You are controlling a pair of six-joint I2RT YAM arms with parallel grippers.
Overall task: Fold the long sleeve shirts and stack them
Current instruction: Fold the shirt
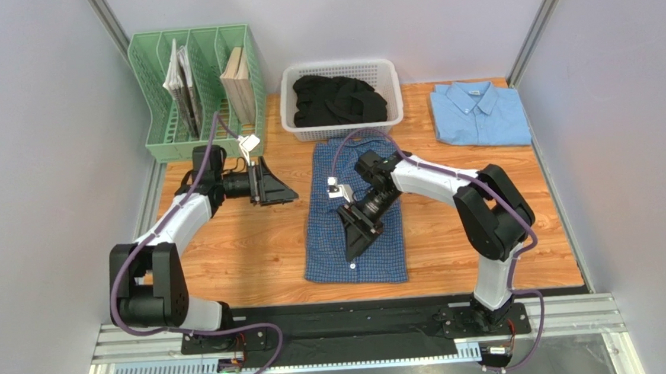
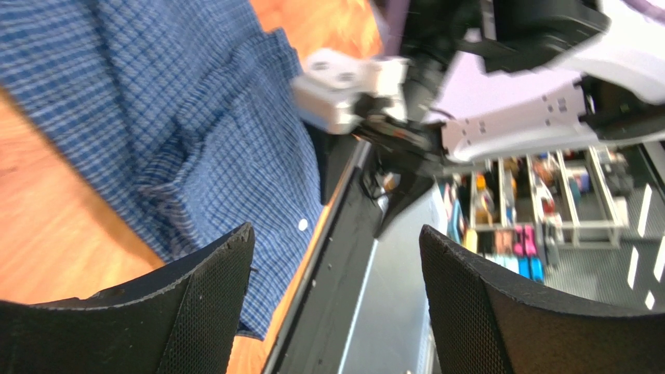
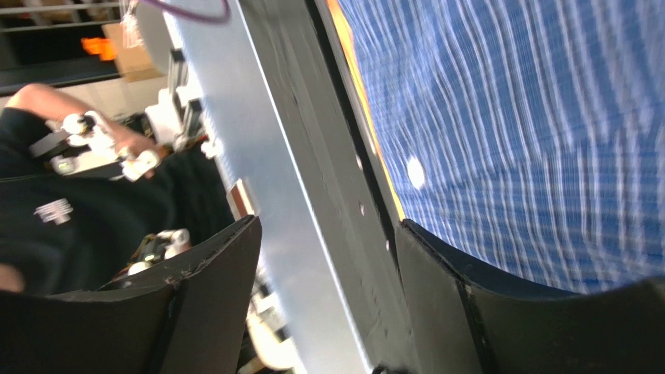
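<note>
- A green rack (image 1: pixel 198 91) is stood at the far left of the tabletop (image 1: pixel 252 247).
- The left fingers (image 1: pixel 276 190) are held wide open with nothing between them, just left of the dark blue shirt (image 1: pixel 328 245).
- The dark blue shirt is laid folded in the middle.
- The right fingers (image 1: pixel 356 237) are held open over it, with nothing gripped.
- A white basket (image 1: pixel 338 69) is set behind it.
- The light blue shirt (image 1: pixel 480 115) is laid folded at the far right.

Bright, even light, soft shadows; the dark blue shirt (image 3: pixel 531 117) streaks in the right wrist view, probably motion blur.
</note>
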